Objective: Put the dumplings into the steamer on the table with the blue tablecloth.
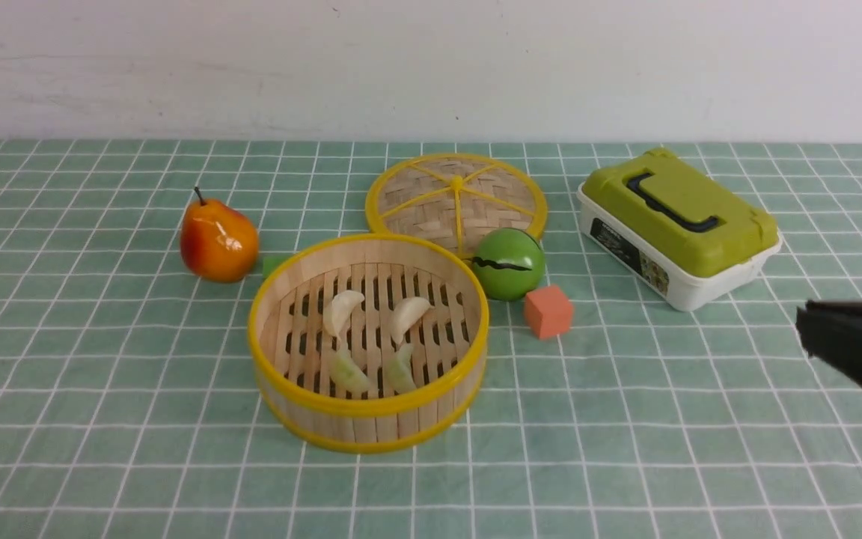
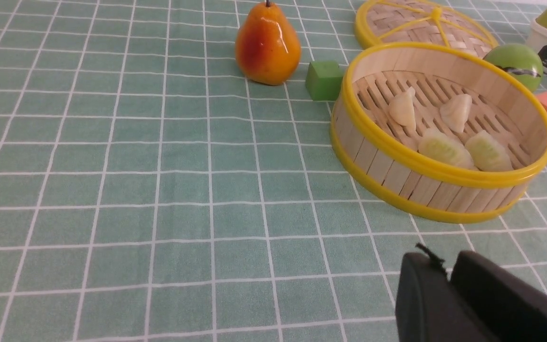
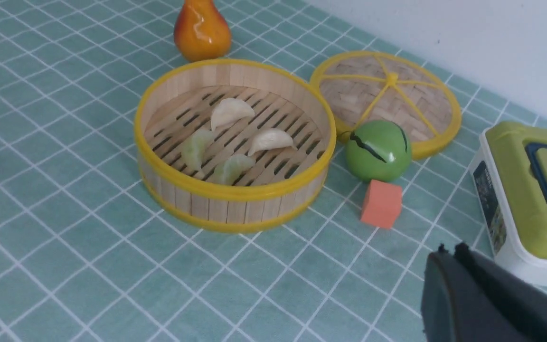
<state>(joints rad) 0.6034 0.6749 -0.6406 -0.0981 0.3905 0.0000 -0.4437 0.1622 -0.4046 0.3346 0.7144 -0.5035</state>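
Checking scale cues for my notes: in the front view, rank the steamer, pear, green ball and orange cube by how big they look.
Largest to smallest, front view:
1. the steamer, clearly largest
2. the pear and the green ball look nearly alike, so I won't rank them apart
3. the orange cube, smallest

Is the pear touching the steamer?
Apart. The left wrist view shows bare tablecloth and a green cube between the pear and the steamer.
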